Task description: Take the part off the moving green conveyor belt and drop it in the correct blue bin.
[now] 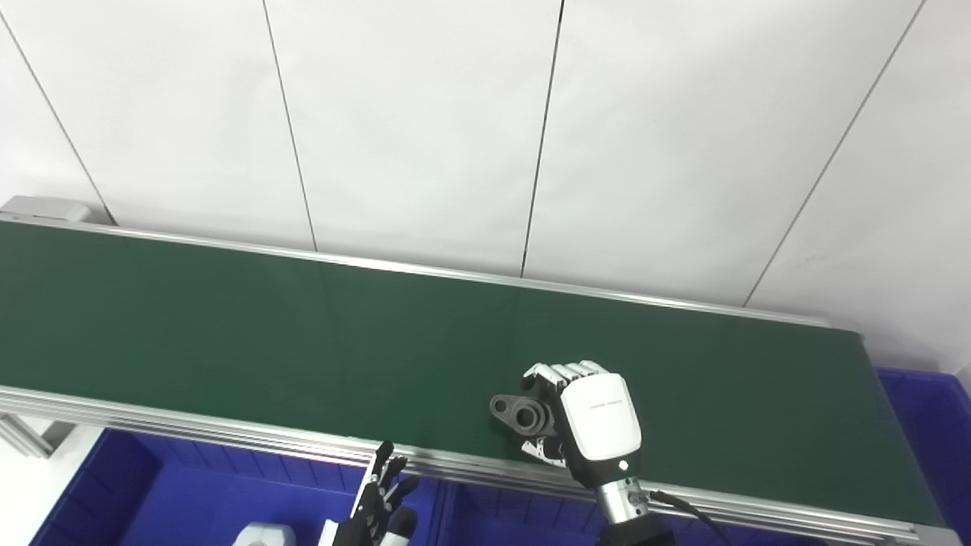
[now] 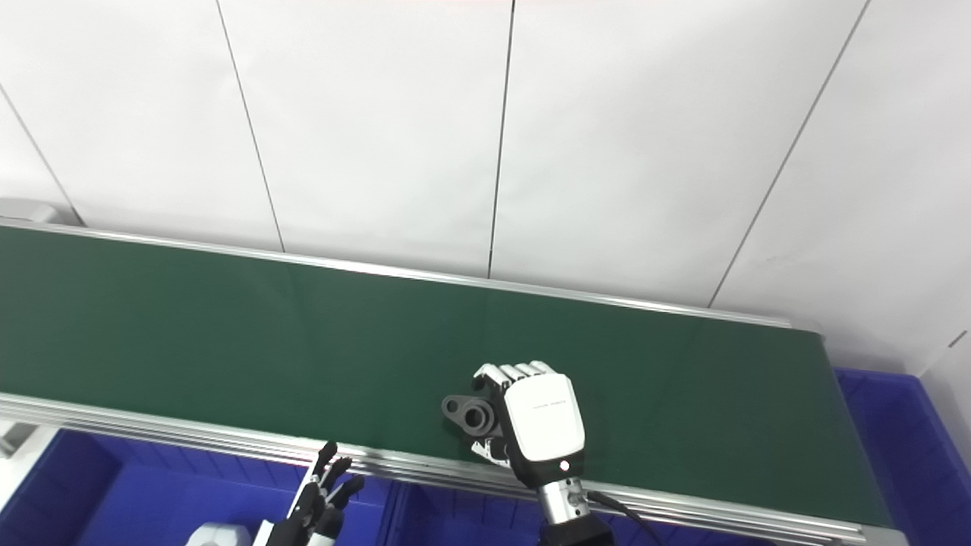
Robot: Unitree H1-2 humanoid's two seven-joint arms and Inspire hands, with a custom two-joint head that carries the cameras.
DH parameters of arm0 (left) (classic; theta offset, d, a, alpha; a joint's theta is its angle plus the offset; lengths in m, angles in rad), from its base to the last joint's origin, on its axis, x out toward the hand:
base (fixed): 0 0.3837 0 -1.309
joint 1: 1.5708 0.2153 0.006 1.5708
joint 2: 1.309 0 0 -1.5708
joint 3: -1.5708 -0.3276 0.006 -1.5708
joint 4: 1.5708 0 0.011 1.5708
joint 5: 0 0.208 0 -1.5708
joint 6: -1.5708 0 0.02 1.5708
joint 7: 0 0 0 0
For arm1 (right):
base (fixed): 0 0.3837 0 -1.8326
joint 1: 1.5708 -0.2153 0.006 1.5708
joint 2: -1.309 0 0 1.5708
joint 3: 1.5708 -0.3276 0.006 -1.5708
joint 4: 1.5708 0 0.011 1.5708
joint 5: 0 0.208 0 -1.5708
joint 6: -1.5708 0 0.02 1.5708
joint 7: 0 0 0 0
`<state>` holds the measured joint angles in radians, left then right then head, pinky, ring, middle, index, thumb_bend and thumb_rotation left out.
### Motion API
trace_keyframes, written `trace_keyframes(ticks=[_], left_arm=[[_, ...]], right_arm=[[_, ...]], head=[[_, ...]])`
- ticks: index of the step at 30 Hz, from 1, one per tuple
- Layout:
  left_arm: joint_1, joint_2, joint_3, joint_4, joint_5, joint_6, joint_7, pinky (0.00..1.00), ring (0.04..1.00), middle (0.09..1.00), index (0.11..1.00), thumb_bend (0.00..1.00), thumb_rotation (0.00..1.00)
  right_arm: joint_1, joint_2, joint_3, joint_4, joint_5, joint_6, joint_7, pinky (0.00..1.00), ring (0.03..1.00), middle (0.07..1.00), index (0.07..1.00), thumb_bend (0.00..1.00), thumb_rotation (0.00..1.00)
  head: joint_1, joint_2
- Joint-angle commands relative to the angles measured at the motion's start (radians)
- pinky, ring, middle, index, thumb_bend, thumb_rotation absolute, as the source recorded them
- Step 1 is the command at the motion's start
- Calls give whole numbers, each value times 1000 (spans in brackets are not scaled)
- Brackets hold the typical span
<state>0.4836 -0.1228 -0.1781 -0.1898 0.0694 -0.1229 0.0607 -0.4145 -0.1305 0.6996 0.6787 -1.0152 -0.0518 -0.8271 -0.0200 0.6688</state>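
Note:
A dark grey metal part (image 1: 517, 412) with a round bore and a lug hole sticks out to the left of my right hand (image 1: 590, 418), over the near part of the green conveyor belt (image 1: 265, 334). My right hand is shut on the part, fingers curled around its right side; it also shows in the right eye view (image 2: 535, 417). My left hand (image 1: 381, 504) is open, fingers spread, low at the bottom edge over a blue bin (image 1: 212, 493) in front of the belt.
Blue bins run along the belt's near side; a divider (image 1: 444, 512) splits them. Another blue bin (image 1: 929, 425) stands at the belt's right end. A white object (image 1: 262, 535) lies in the left bin. White wall panels stand behind.

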Motion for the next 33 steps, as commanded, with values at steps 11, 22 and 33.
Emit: trace_keyframes(ticks=[11, 22, 33], left_arm=[[-5, -3, 1, -9, 10, -26, 2, 934, 881, 953, 986, 785, 844], [-16, 7, 9, 4, 0, -31, -3, 961, 889, 959, 994, 771, 858], [-49, 35, 30, 16, -8, -38, -20, 1000, 899, 973, 1000, 765, 892]], right_arm=[[-65, -23, 21, -26, -93, -70, -142, 438, 405, 429, 524, 517, 0], [-16, -110, 15, -233, -162, -70, -144, 438, 412, 428, 529, 516, 0], [65, -140, -17, -376, -199, -50, -121, 438, 409, 433, 537, 515, 0]], head=[[0, -3], [-23, -9], [-124, 28]])
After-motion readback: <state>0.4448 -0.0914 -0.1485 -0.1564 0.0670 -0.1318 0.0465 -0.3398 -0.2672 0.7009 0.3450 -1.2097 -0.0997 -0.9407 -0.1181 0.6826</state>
